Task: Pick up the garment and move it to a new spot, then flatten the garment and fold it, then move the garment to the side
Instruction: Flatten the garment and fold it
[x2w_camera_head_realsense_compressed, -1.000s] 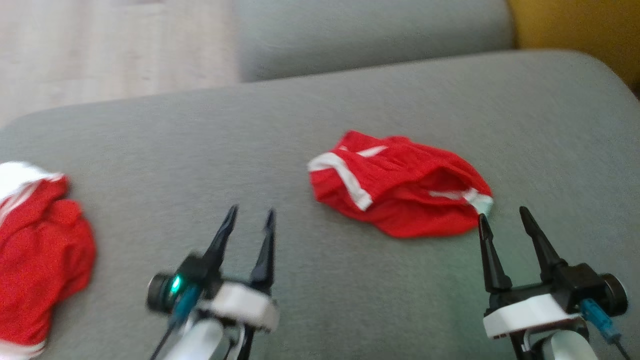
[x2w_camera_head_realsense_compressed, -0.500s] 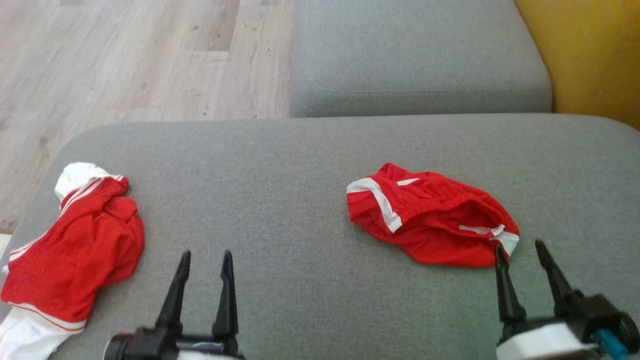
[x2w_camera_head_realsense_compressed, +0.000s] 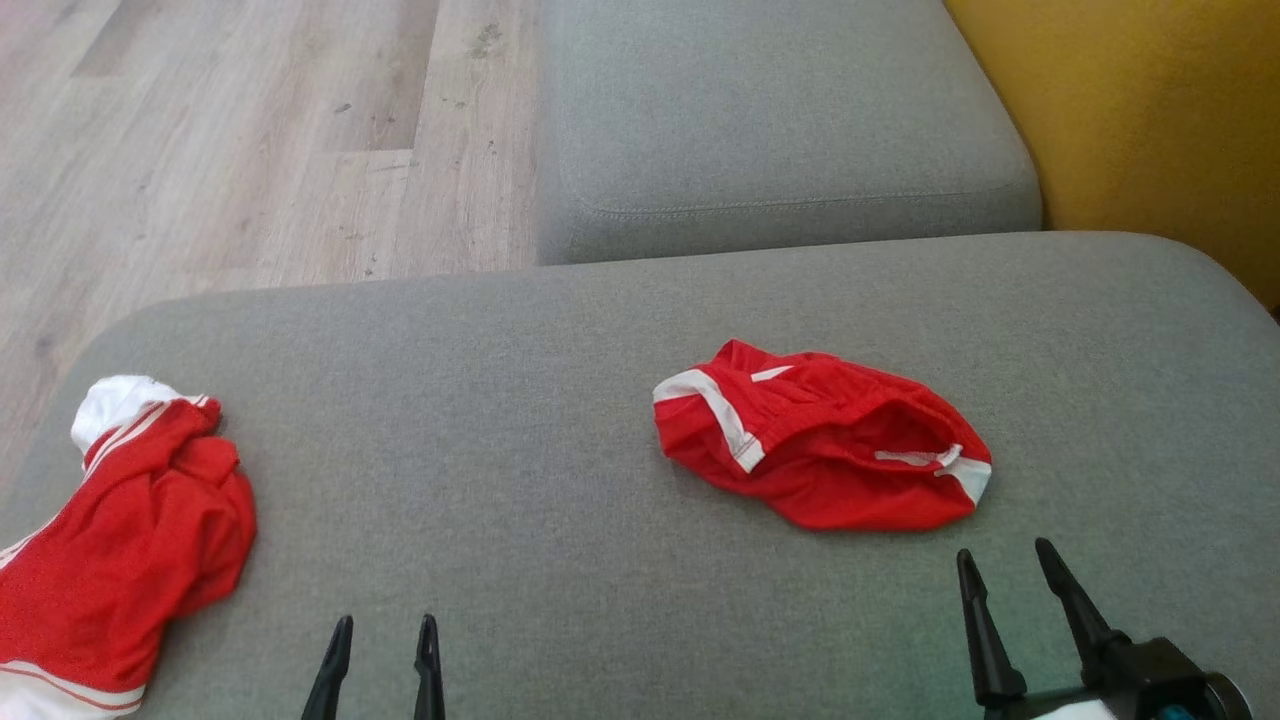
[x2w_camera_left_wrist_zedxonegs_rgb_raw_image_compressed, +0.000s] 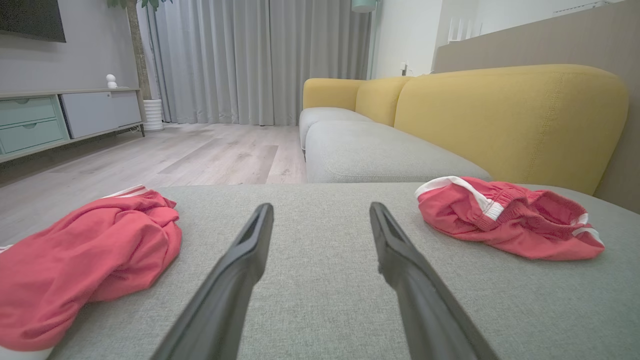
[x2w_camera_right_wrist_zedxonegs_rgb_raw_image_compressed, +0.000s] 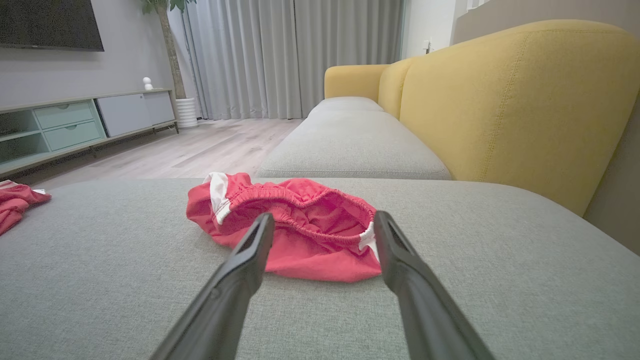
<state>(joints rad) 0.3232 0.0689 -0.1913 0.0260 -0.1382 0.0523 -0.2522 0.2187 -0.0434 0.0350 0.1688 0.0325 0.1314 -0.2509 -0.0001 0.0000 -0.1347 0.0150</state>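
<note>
The head view's bottom edge cut off most of the left gripper (x2w_camera_head_realsense_compressed: 386, 625), leaving two dark fingertips. The right gripper (x2w_camera_head_realsense_compressed: 1003, 550) showed its fingers and part of its black mount, the rest cropped. Both grippers stood spread wide with nothing between their fingers, low over the grey seat (x2w_camera_head_realsense_compressed: 500, 430).

To the left of the left gripper, a red-and-white heap (x2w_camera_head_realsense_compressed: 130, 540) ran off the frame's left edge. What kind of garment it was could not be made out, and from the right wrist just a corner of it showed.

The shorts (x2w_camera_head_realsense_compressed: 820, 450) lay on the seat just ahead of the right gripper's fingertips, apart from them, and ahead and well to the right of the left gripper. From the right wrist they sat framed between that gripper's two fingers. They were red and crumpled into a flat oval, the gathered elastic waistband gaping open toward the right gripper. A white band ran along the edge farthest to that gripper's left, and a white patch marked the end nearest its right finger. Their underside and leg openings were hidden in the folds.

Beyond the shorts, past the seat's far edge, were a second grey cushion (x2w_camera_head_realsense_compressed: 780, 130), wood floor (x2w_camera_head_realsense_compressed: 250, 130) and a yellow backrest (x2w_camera_head_realsense_compressed: 1130, 110).
</note>
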